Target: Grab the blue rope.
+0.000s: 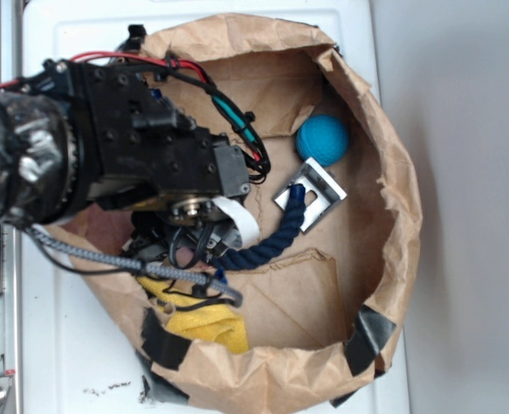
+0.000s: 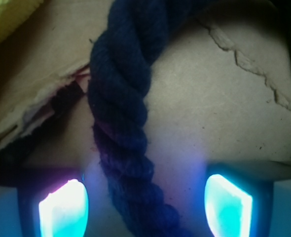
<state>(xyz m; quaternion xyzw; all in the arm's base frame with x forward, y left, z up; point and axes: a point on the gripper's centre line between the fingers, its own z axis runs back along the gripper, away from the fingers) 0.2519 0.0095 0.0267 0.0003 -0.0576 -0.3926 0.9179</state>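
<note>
Rope, thick, twisted and dark navy, runs down the middle of the wrist view and passes between the two glowing fingertips of the claw, nearer the left one. The jaws stand spread wide on either side of it, with brown paper showing in the gaps, gripping nothing. From outside, the rope lies inside a crumpled paper bag, its far end on a silver bracket beside a teal ball.

Fuzzy twisted-fibre blue rope, matt creased paper
</note>
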